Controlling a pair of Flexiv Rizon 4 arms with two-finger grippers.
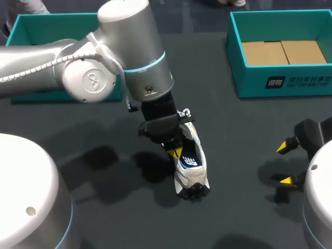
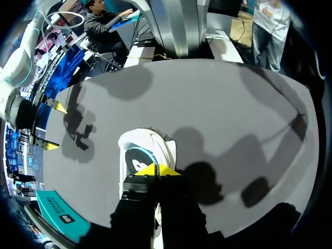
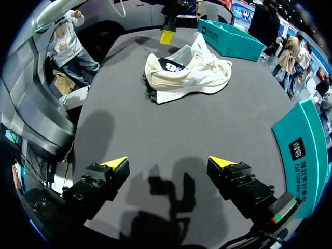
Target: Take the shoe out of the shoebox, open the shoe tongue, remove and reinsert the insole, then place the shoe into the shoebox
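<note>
A cream sneaker with a dark insole lies on the black table near the middle, laces toward the far side. It also shows in the wrist views as the sneaker and the sneaker. My left gripper hangs right over the shoe's opening with its yellow tips pressed together, and I see nothing held in the left gripper. My right gripper stands wide open and empty to the right of the shoe, well apart from it. The right gripper faces the shoe's side.
A teal shoebox with brown cardboard inside stands at the back right. A second teal box sits at the back left, partly hidden behind my left arm. Bare table lies between the shoe and the right gripper.
</note>
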